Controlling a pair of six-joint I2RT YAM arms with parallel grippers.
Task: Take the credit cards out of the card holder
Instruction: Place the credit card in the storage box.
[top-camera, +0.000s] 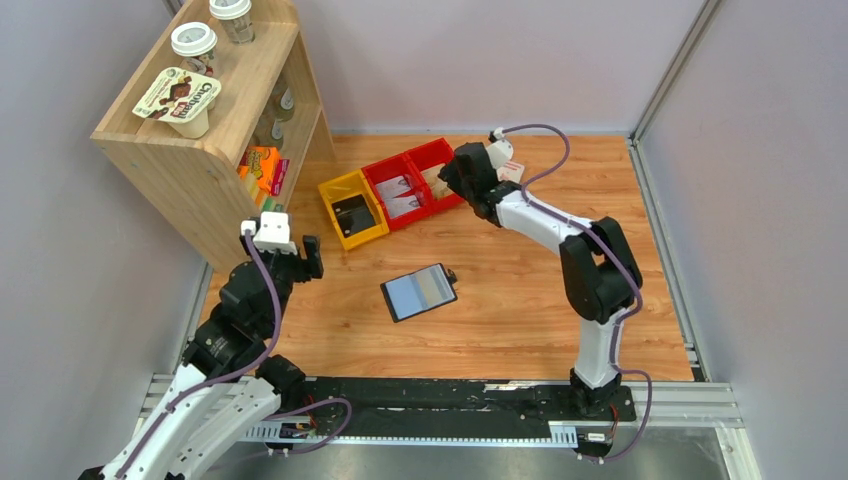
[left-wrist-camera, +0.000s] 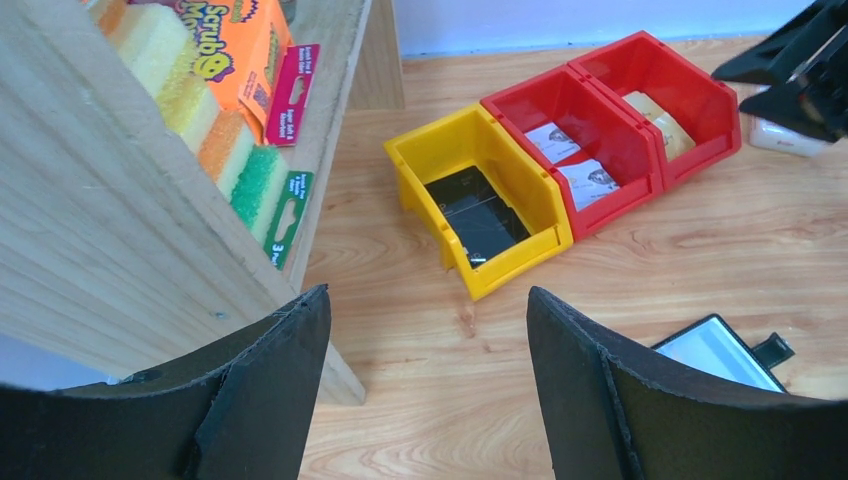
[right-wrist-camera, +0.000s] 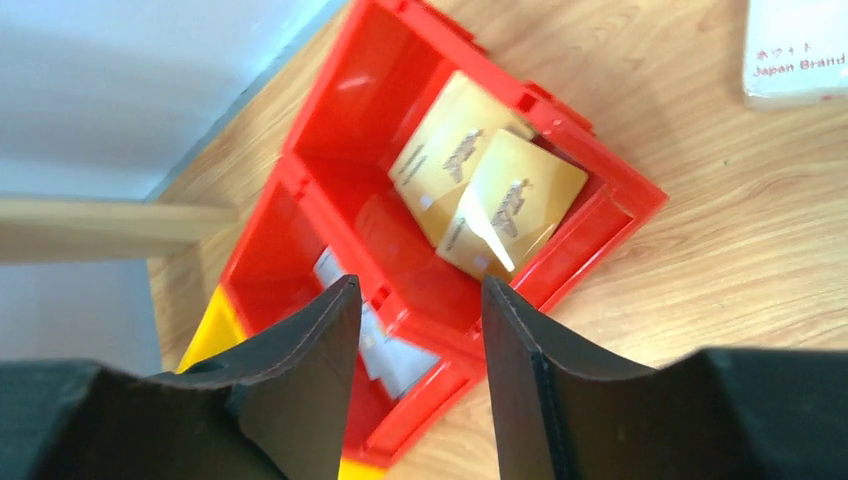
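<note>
Credit cards (right-wrist-camera: 487, 190), two of them, lie overlapping in the end red bin (right-wrist-camera: 340, 110) at the far side of the table. One leans a little over the other. The right gripper (right-wrist-camera: 418, 300) hangs just above that bin, its jaws apart with nothing between them, so it is released and carries no card.

The card holder (top-camera: 420, 291) lies open and flat in the middle of the table, well apart from the bins, with its bluish-grey inside facing up and its small tab pointing to the right. From above I cannot tell whether any card is left in its pockets.

The left gripper (left-wrist-camera: 428, 300) hovers near the shelf (left-wrist-camera: 120, 200), jaws wide and empty, with the holder's corner just in its view.

The step in hand looks like the drop-off of a card into the bin, and the task seems at or near its end. Next, the right arm should lift straight up clear of the bin wall. If a card remains, one claw must pin the holder flat while the other pinches the card's edge and slides it out along the pocket.
</note>
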